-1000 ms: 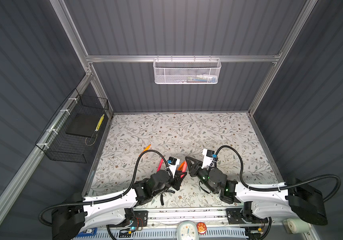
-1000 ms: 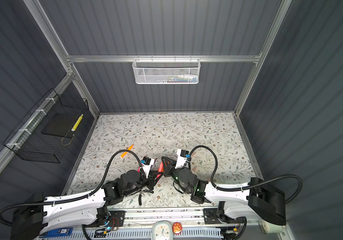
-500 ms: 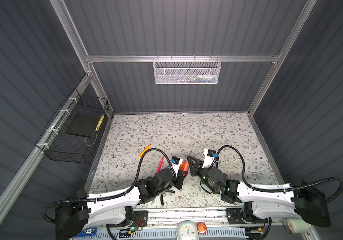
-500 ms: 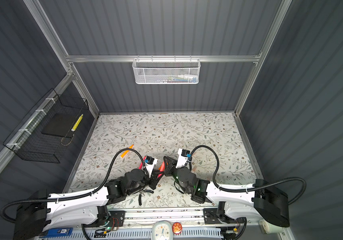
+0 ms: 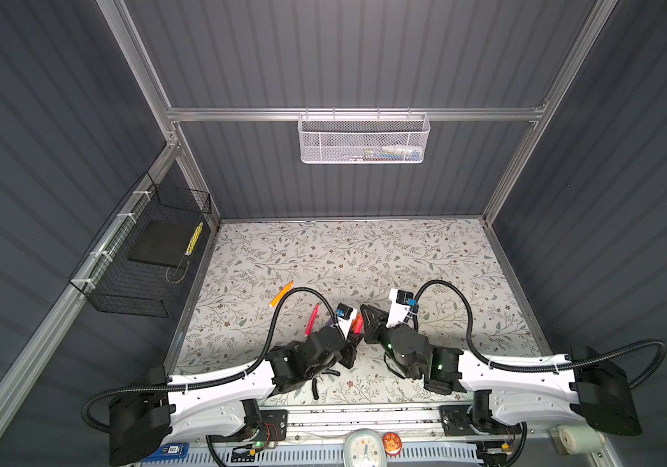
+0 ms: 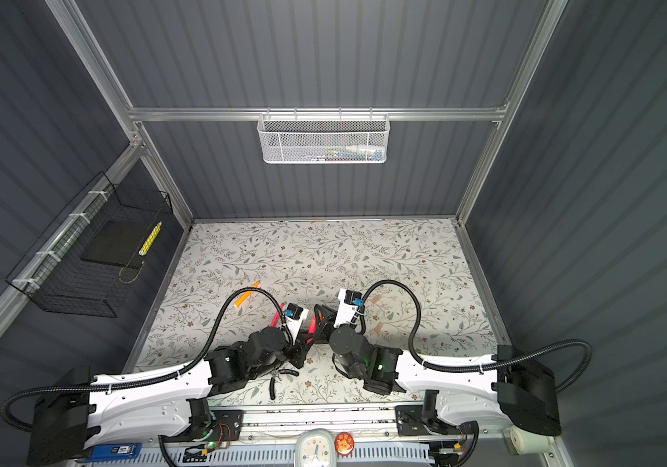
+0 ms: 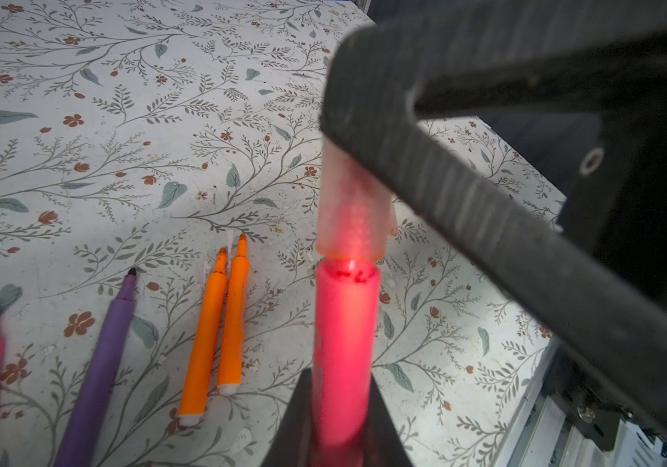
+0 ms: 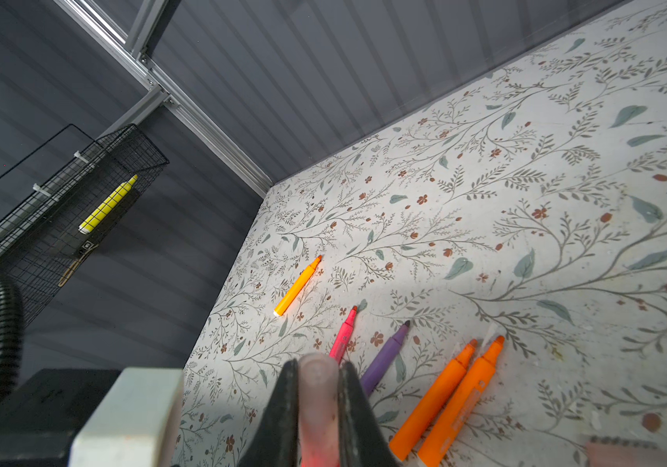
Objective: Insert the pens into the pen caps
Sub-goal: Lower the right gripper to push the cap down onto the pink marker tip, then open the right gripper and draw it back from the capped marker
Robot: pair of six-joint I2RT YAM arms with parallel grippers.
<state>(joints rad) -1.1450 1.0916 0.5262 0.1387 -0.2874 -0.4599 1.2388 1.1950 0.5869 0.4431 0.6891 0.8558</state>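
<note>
Five loose pens (left arm perhaps hiding more).

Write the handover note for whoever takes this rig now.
Left gripper: shut on a pink-red pen.
Right gripper: shut on a translucent cap sitting over that pen's tip; a gap shows at the joint.
Lying uncapped: pink pen, purple pen, two orange pens side by side, yellow-orange pen apart.
Done: no pen fully capped.
Left: seat this cap, then cap the five others; a loose cap lies near the right gripper.
</note>
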